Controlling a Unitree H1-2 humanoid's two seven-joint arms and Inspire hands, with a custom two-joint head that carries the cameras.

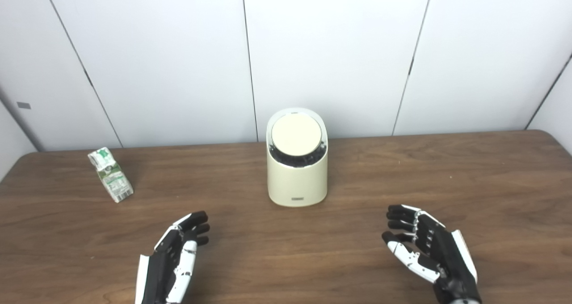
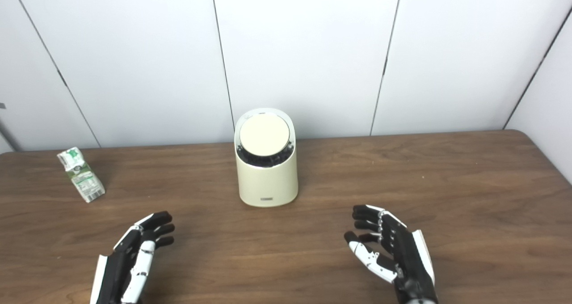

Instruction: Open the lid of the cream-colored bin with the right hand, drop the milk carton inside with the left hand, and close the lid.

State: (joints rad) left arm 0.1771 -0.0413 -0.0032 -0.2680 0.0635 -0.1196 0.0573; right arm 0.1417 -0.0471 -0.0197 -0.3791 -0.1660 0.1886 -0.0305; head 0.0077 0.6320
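The cream-colored bin [image 1: 297, 179] stands upright near the table's middle, toward the back, its round lid [image 1: 296, 135] shut and tilted toward me. A small green and white milk carton [image 1: 111, 174] stands tilted at the far left of the table. My left hand [image 1: 176, 257] hovers low at the front left, open and holding nothing, well below and right of the carton. At the front right my right hand [image 1: 426, 252] is open too, palm turned inward, in front of and right of the bin.
The brown wooden table [image 1: 447, 179] runs across the whole view, with its rounded back corners at both sides. White wall panels [image 1: 330, 49] stand right behind its back edge.
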